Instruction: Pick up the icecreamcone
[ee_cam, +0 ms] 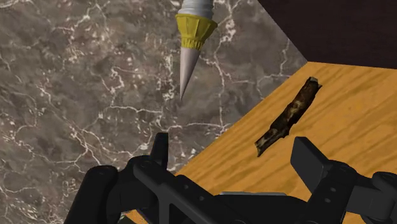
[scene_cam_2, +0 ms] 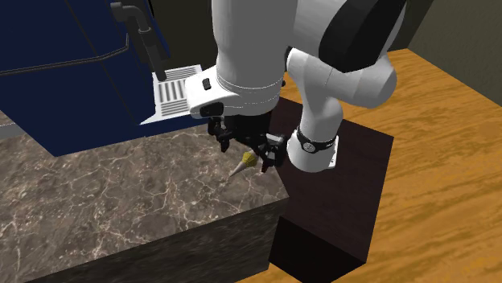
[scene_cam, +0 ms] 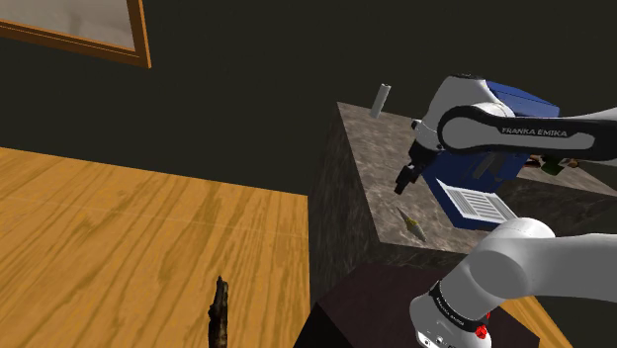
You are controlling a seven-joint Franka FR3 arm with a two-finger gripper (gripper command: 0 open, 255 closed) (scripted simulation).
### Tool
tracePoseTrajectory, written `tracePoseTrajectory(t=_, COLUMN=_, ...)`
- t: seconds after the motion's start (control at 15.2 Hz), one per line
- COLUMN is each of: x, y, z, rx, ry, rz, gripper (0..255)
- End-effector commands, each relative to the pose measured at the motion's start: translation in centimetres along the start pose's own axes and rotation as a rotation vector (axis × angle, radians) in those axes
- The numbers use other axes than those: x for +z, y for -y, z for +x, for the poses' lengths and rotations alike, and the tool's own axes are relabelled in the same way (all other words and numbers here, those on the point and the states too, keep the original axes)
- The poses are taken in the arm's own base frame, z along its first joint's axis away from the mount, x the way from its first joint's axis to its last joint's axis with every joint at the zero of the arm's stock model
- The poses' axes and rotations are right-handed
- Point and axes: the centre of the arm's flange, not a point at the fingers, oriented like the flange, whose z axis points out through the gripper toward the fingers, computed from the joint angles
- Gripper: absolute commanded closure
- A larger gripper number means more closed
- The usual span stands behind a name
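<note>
The claw (ee_cam: 232,153) hangs spread and empty above the icecreamcone (ee_cam: 191,44), which lies near the marble tabletop's (ee_cam: 76,95) edge.

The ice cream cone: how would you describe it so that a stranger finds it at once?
Find the dark marble counter carrying a blue machine. Near the counter's corner lies the ice cream cone. It alone is pointed: yellow collar, grey tip.

Black hand (scene_cam: 403,184) near small cone (scene_cam: 411,222) on marble counter (scene_cam: 366,138), blue appliance (scene_cam: 516,102) behind, wooden floor (scene_cam: 119,237)
</note>
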Motion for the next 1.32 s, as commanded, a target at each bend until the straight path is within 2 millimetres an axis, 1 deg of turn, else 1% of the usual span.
tracePoseTrajectory(t=0.0, x=2.4, y=-1.2, z=-0.6, rx=0.008, ry=0.011, rz=0.004, gripper=0)
tracePoseTrajectory(t=0.33, x=8.3, y=-3.6, z=-2.1, rx=0.032, ry=0.042, rz=0.011, gripper=0)
tracePoseTrajectory(t=0.4, x=8.4, y=-3.7, z=-2.1, rx=0.033, ry=0.043, rz=0.011, gripper=0)
tracePoseTrajectory(t=0.79, x=11.5, y=-3.5, z=-2.1, rx=0.033, ry=0.043, rz=0.011, gripper=0)
tracePoseTrajectory(t=0.86, x=12.4, y=-3.4, z=-2.1, rx=0.033, ry=0.043, rz=0.011, gripper=0)
tracePoseTrajectory(t=0.99, x=12.4, y=-3.4, z=-2.1, rx=0.033, ry=0.043, rz=0.011, gripper=0)
tracePoseTrajectory(t=1.06, x=12.3, y=-3.4, z=-2.2, rx=0.033, ry=0.043, rz=0.011, gripper=255)
tracePoseTrajectory(t=1.25, x=12.3, y=-3.4, z=-2.2, rx=0.033, ry=0.043, rz=0.011, gripper=255)
